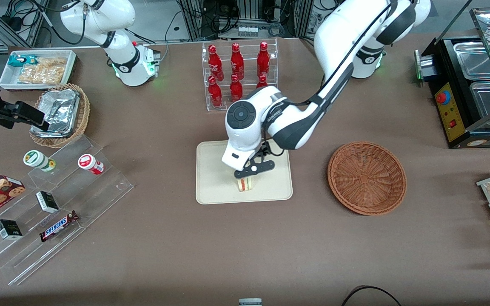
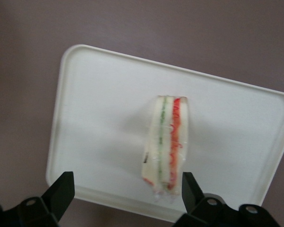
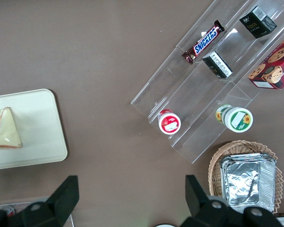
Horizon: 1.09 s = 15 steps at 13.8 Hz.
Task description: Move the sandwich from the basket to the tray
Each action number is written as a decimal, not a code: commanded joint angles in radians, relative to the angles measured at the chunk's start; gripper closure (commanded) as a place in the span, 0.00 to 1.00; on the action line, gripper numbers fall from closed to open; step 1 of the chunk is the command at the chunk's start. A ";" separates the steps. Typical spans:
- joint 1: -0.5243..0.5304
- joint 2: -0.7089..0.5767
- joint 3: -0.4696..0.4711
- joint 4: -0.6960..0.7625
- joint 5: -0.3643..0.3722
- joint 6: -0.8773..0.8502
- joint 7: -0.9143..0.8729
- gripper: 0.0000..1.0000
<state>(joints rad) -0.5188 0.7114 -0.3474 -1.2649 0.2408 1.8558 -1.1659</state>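
— Where is the sandwich [image 1: 245, 184] lying now?
— It is standing on its edge on the tray [image 1: 215, 189]. The gripper [image 1: 253, 169] is hovering just above it, fingers [image 2: 61, 191] spread open, holding nothing.
— And the basket [image 1: 367, 177]?
— It is sitting on the surface [image 1: 164, 246], toward the working arm's end.

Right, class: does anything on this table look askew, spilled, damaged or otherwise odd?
Nothing stands out. The sandwich sits intact on the tray, the basket is upright and empty, and the gripper hangs open just above the sandwich. No spills show.
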 commanded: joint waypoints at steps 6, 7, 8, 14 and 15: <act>0.247 -0.257 -0.008 -0.217 0.002 -0.167 0.240 0.00; 0.281 -0.292 -0.010 -0.261 -0.003 -0.165 0.289 0.00; 0.318 -0.335 -0.010 -0.310 -0.036 -0.159 0.348 0.00; 0.488 -0.541 -0.007 -0.470 -0.163 -0.214 0.653 0.00; 0.509 -0.556 -0.004 -0.464 -0.178 -0.252 0.699 0.00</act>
<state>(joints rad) -0.0467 0.2432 -0.3459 -1.6687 0.0934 1.6418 -0.5383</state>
